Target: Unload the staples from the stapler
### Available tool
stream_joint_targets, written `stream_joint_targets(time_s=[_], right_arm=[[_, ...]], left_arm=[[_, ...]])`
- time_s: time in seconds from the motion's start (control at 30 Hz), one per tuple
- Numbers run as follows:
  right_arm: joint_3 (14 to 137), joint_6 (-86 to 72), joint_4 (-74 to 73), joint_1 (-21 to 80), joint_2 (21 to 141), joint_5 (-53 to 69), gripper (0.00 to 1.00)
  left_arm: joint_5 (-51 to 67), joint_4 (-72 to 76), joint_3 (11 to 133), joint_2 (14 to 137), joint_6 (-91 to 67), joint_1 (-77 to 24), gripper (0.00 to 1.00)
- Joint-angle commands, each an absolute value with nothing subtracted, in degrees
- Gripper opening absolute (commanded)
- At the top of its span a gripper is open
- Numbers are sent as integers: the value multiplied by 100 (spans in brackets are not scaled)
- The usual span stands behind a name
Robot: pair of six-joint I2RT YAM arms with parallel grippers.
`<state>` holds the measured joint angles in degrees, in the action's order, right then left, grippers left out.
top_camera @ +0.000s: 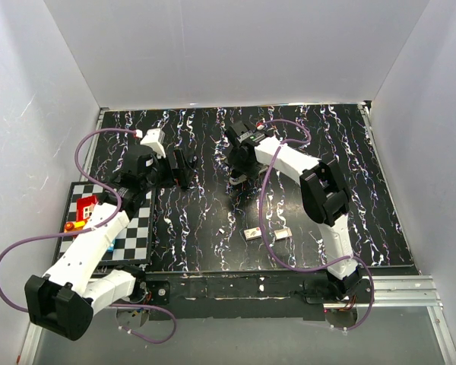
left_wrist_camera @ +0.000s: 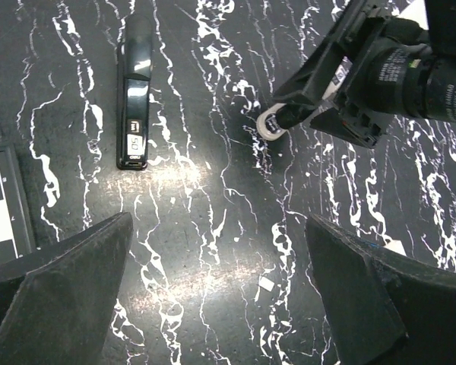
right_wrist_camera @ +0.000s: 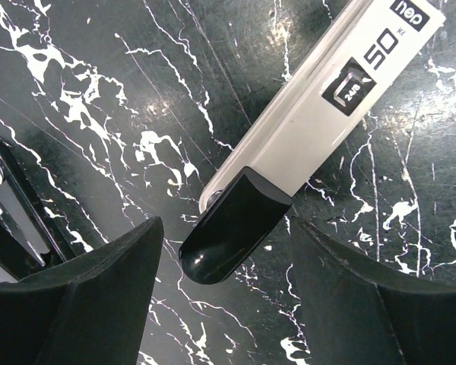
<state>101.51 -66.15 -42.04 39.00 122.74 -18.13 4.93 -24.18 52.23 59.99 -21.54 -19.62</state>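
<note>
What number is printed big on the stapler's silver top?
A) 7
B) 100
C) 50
C, because the stapler has a large 50 printed on its silver strip, plain to see in the right wrist view.

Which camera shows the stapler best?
Right wrist: the stapler's black end and labelled strip show up close. In the left wrist view the right gripper hides most of it. From the top I cannot pick it out.
</note>
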Motion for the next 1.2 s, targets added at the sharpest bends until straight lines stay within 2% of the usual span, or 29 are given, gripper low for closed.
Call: stream_joint_targets(time_s=[0.0,0.2,0.27,0.5,0.63,0.67,0.97,1.17], right_arm=[[10222,-6733,-4087,3885,12287,-1740,73],[10187,-6653,-3982,3894,12340,-1653,61],[10187,-6645,-3964,3894,12366,-1626,54],[10178,-6531,-3920,3894,12349,-1547,27],[10160,-6381,-3920,3894,12287,-1512,5],[10151,-6311,-3929,3894,12270,-1503,1],[10319,-4985,-4297,3885,12033,-1424,1],[10178,-3483,-4271,3902,11769,-1038,1]], left_arm=[[79,-2689,5405,6029,-2277,-1969,98],[176,-2610,5388,6003,-2206,-1969,98],[193,-2610,5396,5985,-2206,-1969,98],[334,-2522,5335,5845,-2180,-1969,98],[404,-2522,5335,5853,-2171,-1969,98],[404,-2522,5335,5854,-2171,-1969,98],[448,-2514,5326,5862,-2162,-1969,98],[501,-2487,5344,5871,-2153,-1969,98]])
